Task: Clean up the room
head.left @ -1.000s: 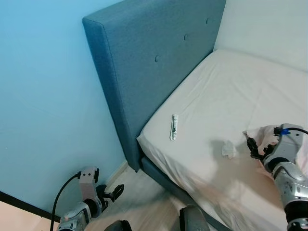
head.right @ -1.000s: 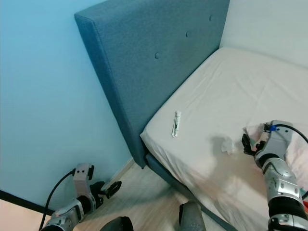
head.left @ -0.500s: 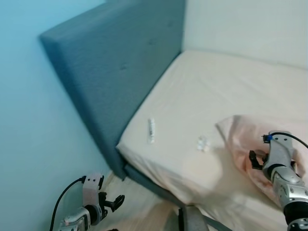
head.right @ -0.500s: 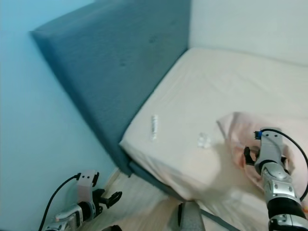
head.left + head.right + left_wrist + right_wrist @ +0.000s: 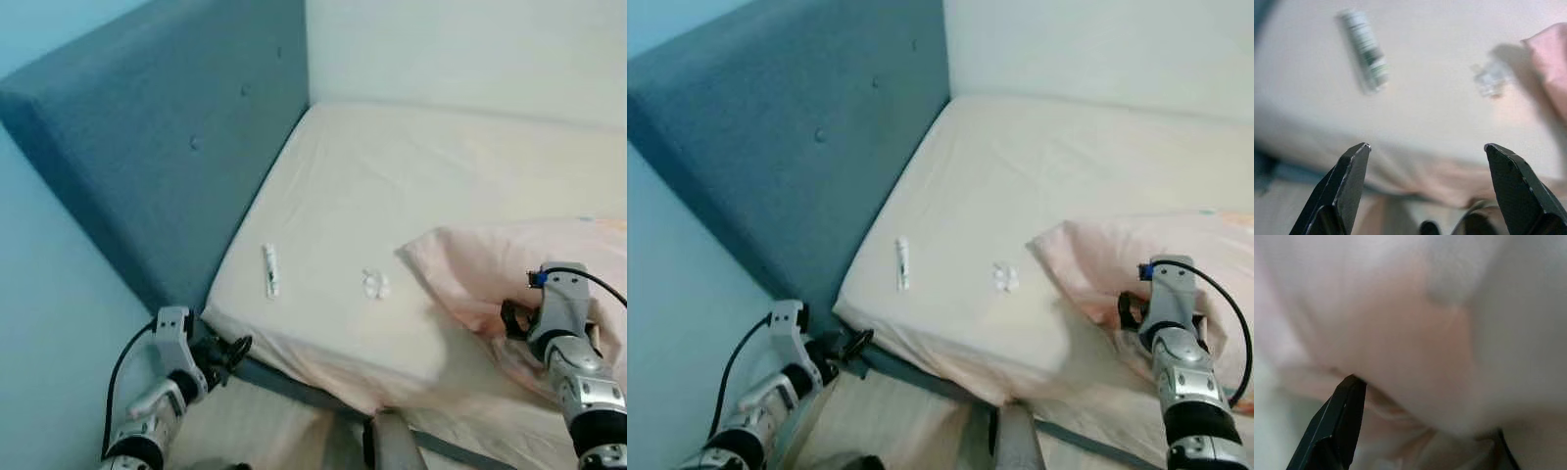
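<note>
Looking down from the head views: small white tube (image 5: pixel 269 270) lying on the bed (image 5: pixel 411 176) near the corner by the blue headboard (image 5: pixel 147 157), long axis running roughly 12 to 6 o'clock. Crumpled scrap (image 5: pixel 375 284) just at 3 o'clock of the tube, apart from it. Left hand (image 5: pixel 223 352) low at the bed's edge, tube at about 1 o'clock from it and well nearer than from the right hand (image 5: pixel 516 321), which sits pressed into the pink pillow (image 5: pixel 490 269). Likely a left-arm job.

Seen along the left wrist: hand (image 5: pixel 1427 147) spread wide, nothing between the fingers (image 5: pixel 1352 171); tube (image 5: pixel 1364 49) ahead at 11 o'clock, scrap (image 5: pixel 1492 78) at 1 o'clock. Green markings on the tube, too blurred to read.

Seen along the right wrist: pink pillow fabric (image 5: pixel 1410 333) close up against one finger (image 5: pixel 1337 426); cannot tell whether this hand grips it or merely rests there.
</note>
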Controlling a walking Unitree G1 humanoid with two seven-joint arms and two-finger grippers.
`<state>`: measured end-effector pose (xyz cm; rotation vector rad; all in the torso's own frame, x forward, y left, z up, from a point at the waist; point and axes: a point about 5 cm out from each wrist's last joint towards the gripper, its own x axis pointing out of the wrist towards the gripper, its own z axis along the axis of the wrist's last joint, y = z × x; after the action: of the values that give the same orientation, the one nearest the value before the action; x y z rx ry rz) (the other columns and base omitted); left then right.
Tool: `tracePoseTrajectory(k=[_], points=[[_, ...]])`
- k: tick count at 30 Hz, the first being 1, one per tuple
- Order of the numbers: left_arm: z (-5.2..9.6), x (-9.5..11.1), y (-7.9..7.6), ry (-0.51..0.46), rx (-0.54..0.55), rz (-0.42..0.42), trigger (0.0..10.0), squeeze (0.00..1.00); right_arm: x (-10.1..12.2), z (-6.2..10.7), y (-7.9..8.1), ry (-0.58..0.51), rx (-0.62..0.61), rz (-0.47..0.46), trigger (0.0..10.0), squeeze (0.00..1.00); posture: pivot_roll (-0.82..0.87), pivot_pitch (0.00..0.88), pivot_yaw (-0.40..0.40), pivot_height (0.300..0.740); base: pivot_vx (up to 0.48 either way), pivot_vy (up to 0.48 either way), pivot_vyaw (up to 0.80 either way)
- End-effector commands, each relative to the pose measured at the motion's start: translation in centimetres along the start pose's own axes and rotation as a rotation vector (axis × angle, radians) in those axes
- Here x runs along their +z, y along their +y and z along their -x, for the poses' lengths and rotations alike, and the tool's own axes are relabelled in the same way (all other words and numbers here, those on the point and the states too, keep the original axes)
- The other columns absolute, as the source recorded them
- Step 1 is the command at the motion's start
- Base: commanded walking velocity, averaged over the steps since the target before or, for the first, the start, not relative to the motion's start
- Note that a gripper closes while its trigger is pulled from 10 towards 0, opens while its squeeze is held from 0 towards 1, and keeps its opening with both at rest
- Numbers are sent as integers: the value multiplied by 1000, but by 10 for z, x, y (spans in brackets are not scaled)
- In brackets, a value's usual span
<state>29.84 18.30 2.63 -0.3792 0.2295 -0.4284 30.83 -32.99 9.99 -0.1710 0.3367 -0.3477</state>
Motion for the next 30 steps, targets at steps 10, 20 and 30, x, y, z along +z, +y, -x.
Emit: tracePoseTrajectory(k=[10,20,30], points=[[-17,16,-29,-70,-284,36,10000,0,-20,3,31,49,66,18,10000,0,-96,182,73,630,0,0,-576],[-49,41,-26,-34,142,-195,10000,0,-21,7,83,15,190,34,10000,0,-107,181,78,630,0,0,-578],[-50,48,-13,14,418,-359,10000,1000,-1,14,119,-89,298,4,10000,0,-127,210,78,630,0,0,0]])
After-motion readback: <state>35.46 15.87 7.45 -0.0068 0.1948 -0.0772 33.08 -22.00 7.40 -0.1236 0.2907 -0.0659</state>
